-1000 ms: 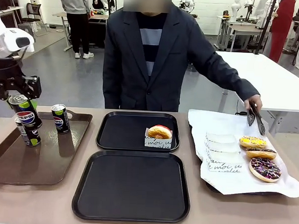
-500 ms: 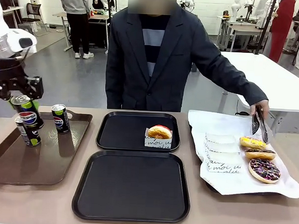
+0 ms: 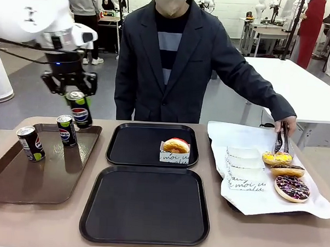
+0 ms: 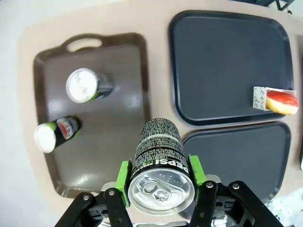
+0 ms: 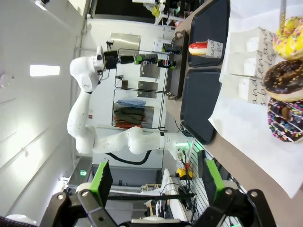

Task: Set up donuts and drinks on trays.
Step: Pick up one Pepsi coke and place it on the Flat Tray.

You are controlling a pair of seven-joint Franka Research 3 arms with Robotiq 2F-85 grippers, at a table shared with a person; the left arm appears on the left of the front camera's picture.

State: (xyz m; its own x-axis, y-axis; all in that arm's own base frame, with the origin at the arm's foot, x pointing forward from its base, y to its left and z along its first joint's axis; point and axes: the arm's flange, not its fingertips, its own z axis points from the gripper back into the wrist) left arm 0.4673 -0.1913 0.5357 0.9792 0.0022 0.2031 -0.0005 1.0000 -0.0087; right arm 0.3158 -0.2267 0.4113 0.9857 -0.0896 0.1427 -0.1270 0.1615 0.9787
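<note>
My left gripper (image 3: 73,93) is shut on a black Pepsi can (image 3: 80,111), hanging in the air over the brown tray's far right corner. In the left wrist view the can (image 4: 158,156) sits between my green pads (image 4: 124,176). Two more cans (image 3: 66,130) (image 3: 31,143) stand on the brown tray (image 3: 47,178). The far black tray (image 3: 131,146) holds one sleeved donut (image 3: 176,146); the near black tray (image 3: 146,205) is bare. Three donuts (image 3: 287,170) lie on white paper at the right. My right gripper (image 5: 157,182) stands open off the table's right side.
A person stands at the far side and holds black tongs (image 3: 282,138) at the yellow donut (image 3: 277,158). Several paper sleeves (image 3: 245,171) lie on the white sheet (image 3: 235,135). A white table stands behind at the right.
My left arm has lifted its can and carried it right, from over the brown tray's left end toward the far black tray. The person's tongs came down onto the yellow donut.
</note>
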